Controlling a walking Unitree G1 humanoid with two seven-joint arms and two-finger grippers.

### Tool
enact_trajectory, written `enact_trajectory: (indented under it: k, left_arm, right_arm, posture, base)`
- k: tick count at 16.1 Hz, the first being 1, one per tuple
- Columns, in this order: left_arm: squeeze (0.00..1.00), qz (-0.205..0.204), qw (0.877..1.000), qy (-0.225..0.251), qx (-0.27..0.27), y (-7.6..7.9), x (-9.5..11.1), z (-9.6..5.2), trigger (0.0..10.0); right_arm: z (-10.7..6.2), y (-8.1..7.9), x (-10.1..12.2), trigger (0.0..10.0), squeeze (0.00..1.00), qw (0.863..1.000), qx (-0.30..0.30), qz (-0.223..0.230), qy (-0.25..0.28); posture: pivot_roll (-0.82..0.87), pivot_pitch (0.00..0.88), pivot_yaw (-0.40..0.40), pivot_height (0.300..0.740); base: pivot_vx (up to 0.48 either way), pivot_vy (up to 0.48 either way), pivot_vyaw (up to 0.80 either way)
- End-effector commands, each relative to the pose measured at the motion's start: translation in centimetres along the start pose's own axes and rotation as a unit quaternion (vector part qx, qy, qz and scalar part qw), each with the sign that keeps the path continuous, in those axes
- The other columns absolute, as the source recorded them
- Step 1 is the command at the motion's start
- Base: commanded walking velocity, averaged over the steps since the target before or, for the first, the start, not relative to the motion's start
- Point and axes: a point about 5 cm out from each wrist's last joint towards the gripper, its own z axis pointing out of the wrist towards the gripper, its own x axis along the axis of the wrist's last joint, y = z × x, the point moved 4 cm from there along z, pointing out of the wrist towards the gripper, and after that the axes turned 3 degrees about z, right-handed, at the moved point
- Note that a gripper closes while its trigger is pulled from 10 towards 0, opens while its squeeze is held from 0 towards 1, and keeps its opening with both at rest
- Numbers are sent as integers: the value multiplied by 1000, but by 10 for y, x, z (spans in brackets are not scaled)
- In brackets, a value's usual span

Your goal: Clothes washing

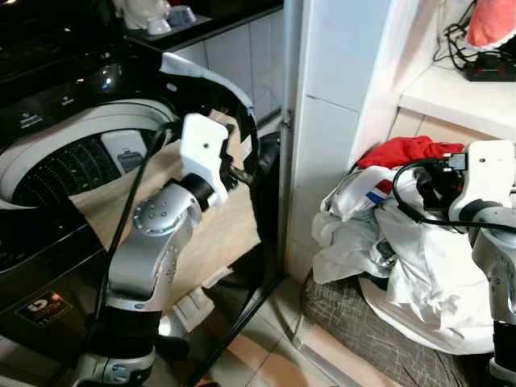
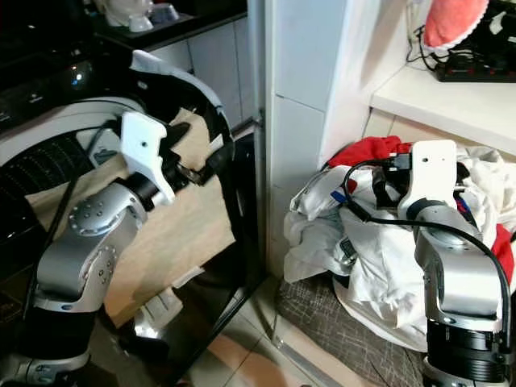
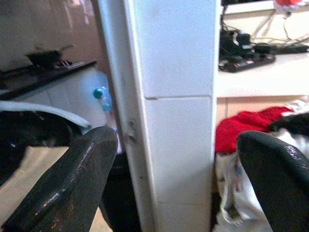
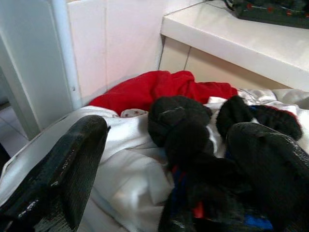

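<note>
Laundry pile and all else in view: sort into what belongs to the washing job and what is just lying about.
Belongs to the job:
washer
beige cloth draped over its rim
laundry pile
red garment
black garment
left gripper, open
right gripper, open over the pile

Just lying about:
power strip on the shelf
pan
pink item

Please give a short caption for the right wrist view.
Open right gripper poised over black garment on the laundry pile.

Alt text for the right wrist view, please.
The right end effector, fingers apart, hovers over a heap of white cloth with a black fuzzy garment and crumpled red garment, beside a white tiled wall.
</note>
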Motion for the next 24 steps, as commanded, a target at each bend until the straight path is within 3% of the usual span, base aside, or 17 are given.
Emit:
enact_trajectory:
  k: [1,2,3,6,12,14,16,18,19,23,24]
  left_arm:
    - [0,-14,999,-21,-36,9,-5,-3,10000]
    - [0,-36,997,-34,-52,14,-8,-5,10000]
    - [0,-32,997,-41,-48,13,-9,-5,10000]
    - [0,-10,999,-49,-2,-1,-13,-5,10000]
    - [0,18,995,-45,86,-26,-14,-6,10000]
    - [0,25,988,-42,146,-40,-13,-8,10000]
    - [0,45,982,-44,177,-46,-13,-10,10000]
    - [0,64,978,-29,197,-49,-12,-14,10000]
    - [0,63,977,-35,199,-50,-15,-17,10000]
    - [0,82,975,-33,204,-50,-17,-20,10000]
    - [0,67,978,-43,193,-48,-24,-21,10000]
  right_arm:
    - [1,3,-1,10000,1000,1000,-9,5,-10]
    - [1,5,0,10000,455,1000,-14,5,-9]
    - [2,8,0,10000,0,1000,-19,8,-11]
    - [2,24,3,10000,0,998,-60,10,-7]
    - [6,35,-15,10000,0,997,-58,26,-39]
    - [1,31,6,10000,0,998,-53,1,15]
    - [-13,17,36,10000,0,993,-56,-2,100]
    - [-27,-6,45,10000,0,989,-32,16,142]
    - [-38,-32,37,10000,0,988,13,36,151]
    - [-40,-56,16,10000,0,991,38,43,122]
    - [-41,-59,14,10000,0,991,39,45,119]
  posture:
    - [-57,0,63,740]
    - [-57,0,62,740]
    - [-56,0,62,740]
    - [-55,0,61,740]
    - [-56,0,59,740]
    - [-55,0,54,740]
    - [-55,0,48,740]
    - [-58,0,46,740]
    - [-58,0,42,740]
    - [-61,0,37,740]
    - [-62,0,37,740]
  base:
    - [0,0,0]
    - [0,0,0]
    - [0,0,0]
    - [0,0,0]
    - [0,0,0]
    - [0,0,0]
    - [0,0,0]
    - [0,0,0]
    - [0,0,0]
    - [0,0,0]
    - [0,0,0]
